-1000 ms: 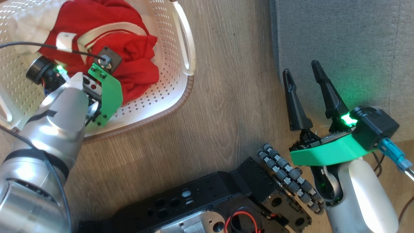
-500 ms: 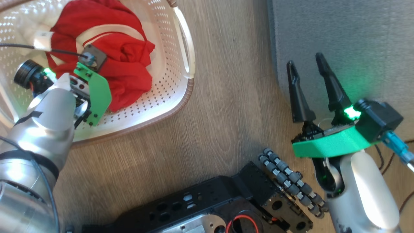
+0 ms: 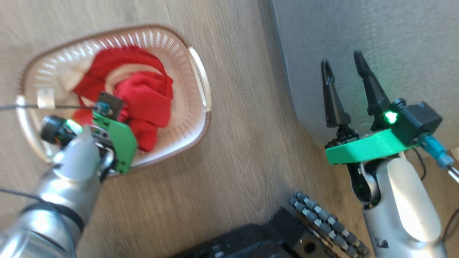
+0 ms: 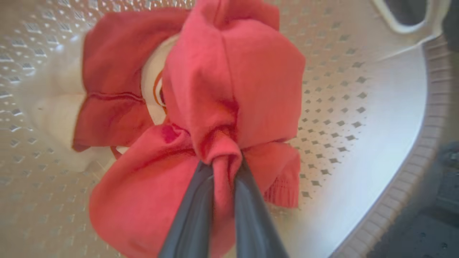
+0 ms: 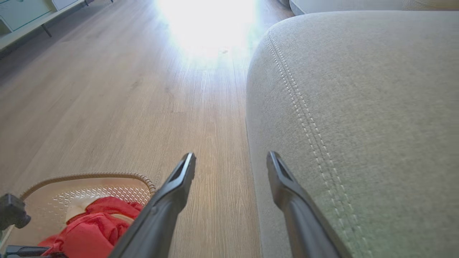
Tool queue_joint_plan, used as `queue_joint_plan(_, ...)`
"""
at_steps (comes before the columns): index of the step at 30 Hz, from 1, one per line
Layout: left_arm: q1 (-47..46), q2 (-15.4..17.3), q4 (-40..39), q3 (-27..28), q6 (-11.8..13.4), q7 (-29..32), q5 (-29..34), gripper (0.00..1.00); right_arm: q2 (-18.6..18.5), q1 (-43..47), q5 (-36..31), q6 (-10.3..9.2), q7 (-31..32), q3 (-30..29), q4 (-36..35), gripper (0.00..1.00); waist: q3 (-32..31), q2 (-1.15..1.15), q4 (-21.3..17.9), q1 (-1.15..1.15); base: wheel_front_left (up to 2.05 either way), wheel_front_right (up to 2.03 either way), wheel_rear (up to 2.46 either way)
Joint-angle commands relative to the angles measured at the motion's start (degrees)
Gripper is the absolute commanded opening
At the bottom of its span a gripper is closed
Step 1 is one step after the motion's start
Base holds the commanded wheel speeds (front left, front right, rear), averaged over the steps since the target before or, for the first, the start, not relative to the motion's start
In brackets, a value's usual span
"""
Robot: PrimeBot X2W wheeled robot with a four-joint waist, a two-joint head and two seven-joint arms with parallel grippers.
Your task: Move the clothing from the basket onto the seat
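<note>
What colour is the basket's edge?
Brown and woven-looking. The basket rim shows best in the head view.

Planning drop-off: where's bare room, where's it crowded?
Bare: large grey fabric seat cushion inward of its stitched seam, beyond the open right gripper; wood floor strip between it and the cream perforated basket. Crowded: basket interior, bunched red clothing, left gripper shut on it.

Basket (image 3: 181,122) on floor (image 3: 236,150), left; clothing (image 3: 147,100) heaped inside. Seat (image 3: 376,32) right, strip of floor between. Left claw (image 4: 224,163) inside basket, pinching clothing fold. Right claw (image 3: 341,59) over seat's near edge, apparently not touching.
</note>
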Motion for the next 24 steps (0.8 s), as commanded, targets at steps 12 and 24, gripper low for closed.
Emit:
queue_joint_plan(12, 8.24, -1.76, -6.06, 6.35, 0.16, -3.99, -4.46, 0.0, -0.52, 5.79, -2.81, -0.02, -0.52, -0.55, 4.25, 1.0, -19.57, 0.0, 6.53, 0.0, 0.0, 0.0, 0.0)
queue_joint_plan(24, 21.15, -0.82, -30.18, 21.38, 3.61, -4.02, 1.9, 0.0, -0.52, 11.19, -5.44, -0.02, -0.52, -0.59, 7.64, 1.0, -33.34, 0.0, 9.5, 0.0, 0.0, 0.0, 0.0)
